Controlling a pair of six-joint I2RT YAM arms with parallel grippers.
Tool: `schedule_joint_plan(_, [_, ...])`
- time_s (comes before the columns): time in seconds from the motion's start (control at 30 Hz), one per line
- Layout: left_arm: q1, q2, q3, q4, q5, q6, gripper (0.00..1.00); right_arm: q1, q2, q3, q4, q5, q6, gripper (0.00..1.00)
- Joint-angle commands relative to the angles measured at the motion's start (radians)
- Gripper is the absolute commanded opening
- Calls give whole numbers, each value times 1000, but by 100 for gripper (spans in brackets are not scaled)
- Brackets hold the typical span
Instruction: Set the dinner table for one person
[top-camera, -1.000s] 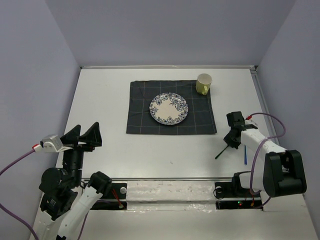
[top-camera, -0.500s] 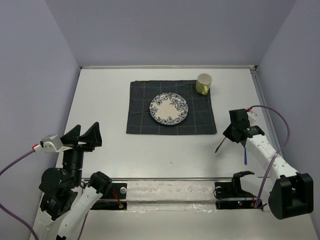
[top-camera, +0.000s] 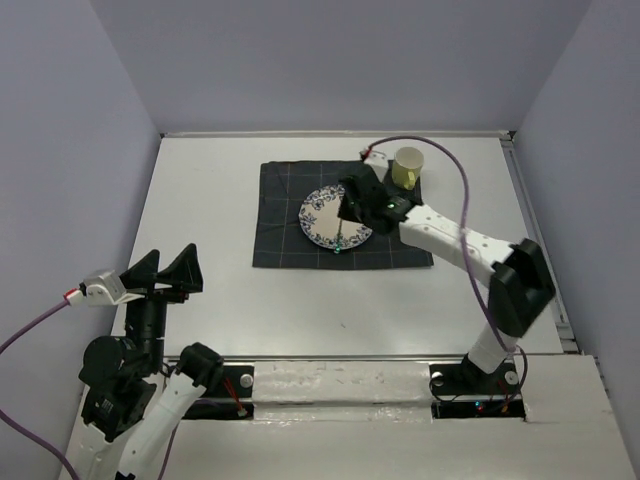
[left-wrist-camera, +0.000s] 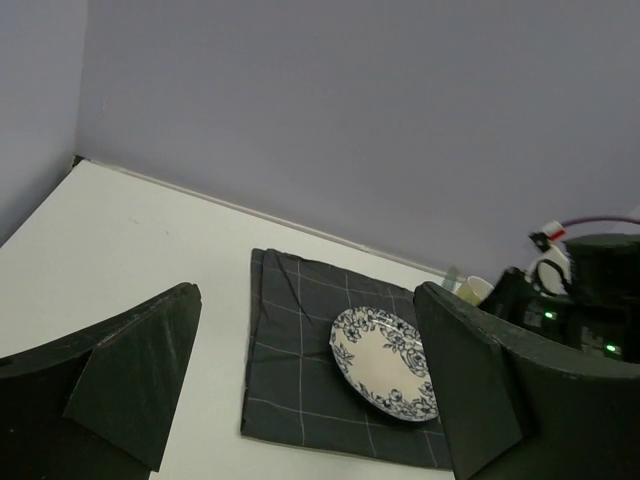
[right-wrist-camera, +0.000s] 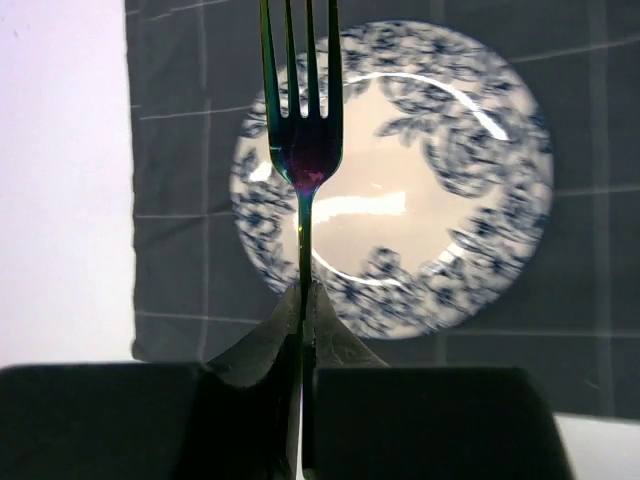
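The white dinner table (top-camera: 210, 190) carries a dark grey checked cloth (top-camera: 285, 230) with a blue-flowered plate (top-camera: 322, 222) on it. A yellow-green mug (top-camera: 407, 167) stands at the cloth's far right corner. My right gripper (top-camera: 352, 208) is shut on the handle of a dark iridescent fork (top-camera: 340, 238) and holds it over the plate. In the right wrist view the fork (right-wrist-camera: 303, 150) points forward from the gripper (right-wrist-camera: 305, 300), tines over the plate's (right-wrist-camera: 430, 190) left part. My left gripper (top-camera: 166, 272) is open and empty, raised near the table's near left edge.
The left wrist view shows the cloth (left-wrist-camera: 290, 360), the plate (left-wrist-camera: 385, 362), the mug (left-wrist-camera: 476, 290) and the right arm (left-wrist-camera: 590, 290) beyond its open fingers (left-wrist-camera: 130, 385). Grey-violet walls close the table on three sides.
My right arm has swung from the table's right side to over the plate, carrying the fork. The left arm has not moved.
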Motion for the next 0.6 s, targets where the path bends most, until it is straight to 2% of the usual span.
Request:
schedule_joint_plan(0.0, [14, -20, 0, 47, 8, 19, 99, 56, 228, 284, 156, -21, -41, 0])
schedule_joint_plan(0.03, [17, -17, 0, 48, 8, 19, 99, 56, 326, 334, 156, -41, -40, 0])
schedule_joint_plan(0.07, [17, -17, 0, 47, 8, 20, 99, 65, 368, 421, 156, -56, -38, 0])
schedule_joint_plan(0.27, [33, 26, -3, 56, 33, 23, 99, 75, 614, 646, 129, -105, -47, 0])
schedule_joint_plan(0.43, [39, 32, -5, 56, 34, 22, 99, 75, 714, 755, 94, -150, -41, 0])
schedule_joint_plan(0.57, [39, 32, -5, 56, 34, 22, 99, 85, 746, 761, 84, -154, -32, 0])
